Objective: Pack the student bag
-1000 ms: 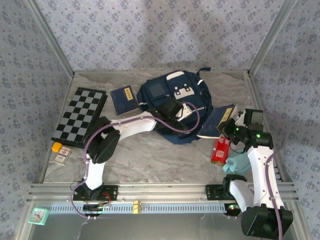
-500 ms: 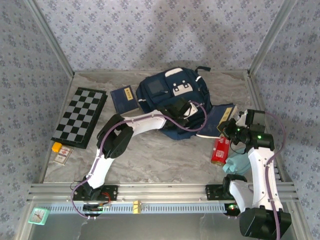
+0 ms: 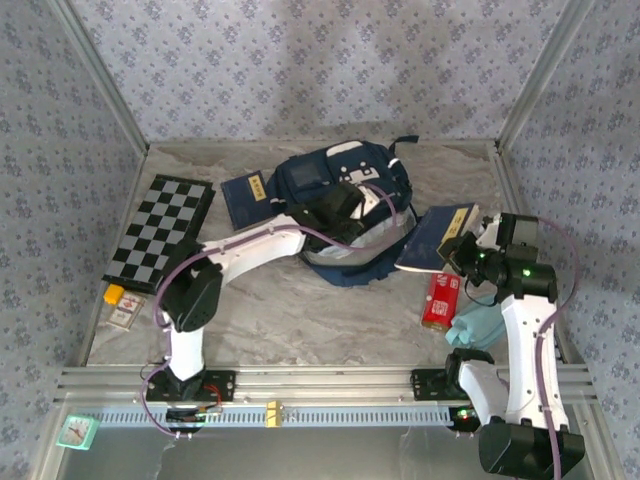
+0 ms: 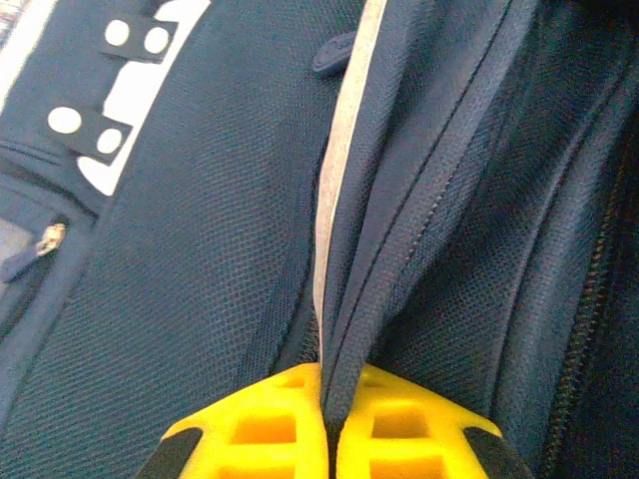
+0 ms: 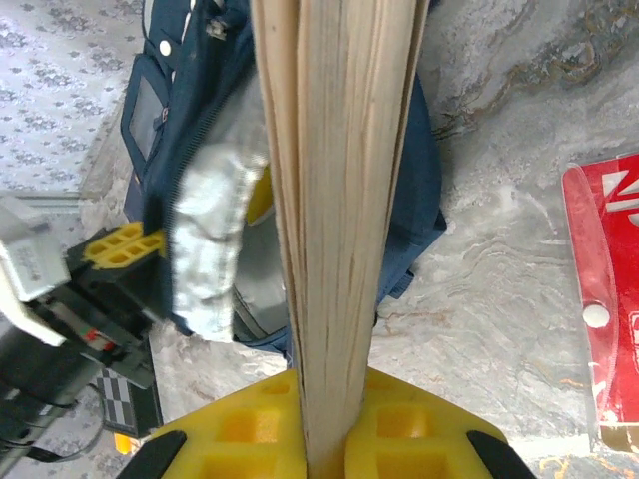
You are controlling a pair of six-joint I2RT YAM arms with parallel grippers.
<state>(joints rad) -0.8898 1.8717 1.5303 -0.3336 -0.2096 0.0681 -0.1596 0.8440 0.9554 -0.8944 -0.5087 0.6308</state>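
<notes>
The bag (image 3: 300, 190) lies slumped at the back middle of the table (image 3: 300, 300). It's soft, floppy cloth, and I'd expect the mouth to sag shut unless something props it. The firmer zipper edge looks like the place to grab. The left gripper (image 4: 326, 424) is pressed tight on just that rim, holding it up, with silver lining (image 5: 205, 239) showing inside. The right gripper (image 5: 324, 439) pinches a thick book (image 5: 334, 200) by its edge, near the bag's right side.

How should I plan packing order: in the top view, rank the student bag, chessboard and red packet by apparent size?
1. student bag, largest.
2. chessboard, somewhat smaller.
3. red packet, clearly smallest.
</notes>
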